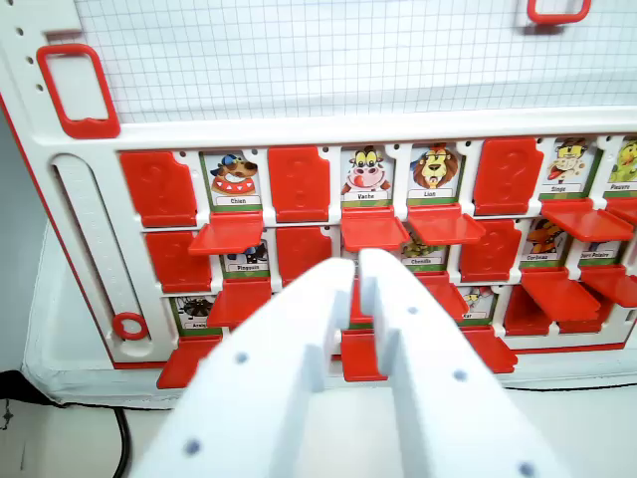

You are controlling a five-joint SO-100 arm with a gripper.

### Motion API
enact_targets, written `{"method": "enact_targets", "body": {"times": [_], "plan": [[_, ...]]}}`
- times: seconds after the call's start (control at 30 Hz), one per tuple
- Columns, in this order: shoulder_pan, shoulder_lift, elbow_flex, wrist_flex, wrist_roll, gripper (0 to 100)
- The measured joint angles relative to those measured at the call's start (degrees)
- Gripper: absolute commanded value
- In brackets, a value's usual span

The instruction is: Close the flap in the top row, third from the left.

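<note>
A white board (328, 127) holds rows of red flaps over animal cards. In the top row, the first flap (157, 187) stands up and covers its card. The second flap (227, 235) lies flat below the Chien card (235, 179). The third flap (299, 184) stands up, red face showing, card hidden. The fourth flap (373, 229) lies flat under the Vache card (366, 174), and the Lion card (434, 169) also shows. My gripper (356, 267), two white fingers, is shut with only a thin slit and nothing held. Its tips sit before the second row, just below the third and fourth columns.
A red handle (78, 92) sits at the board's upper left and a red ring slider (129, 326) at its lower left. A gridded sheet (328, 50) lies behind. A black cable (121, 438) runs at the bottom left. My fingers hide the lower middle flaps.
</note>
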Motion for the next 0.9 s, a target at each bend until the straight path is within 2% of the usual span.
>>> {"method": "enact_targets", "body": {"times": [0.1, 0.23, 0.33, 0.7, 0.9], "plan": [[-0.53, 5.98, 1.32, 3.16, -1.49, 0], [0.0, 11.69, 1.41, 9.14, -1.58, 0], [1.41, 14.68, 1.41, 11.78, -1.14, 0], [1.41, 18.02, -0.44, 25.4, 3.34, 0], [-0.79, 21.18, -0.53, 28.39, 3.6, 0]]}}
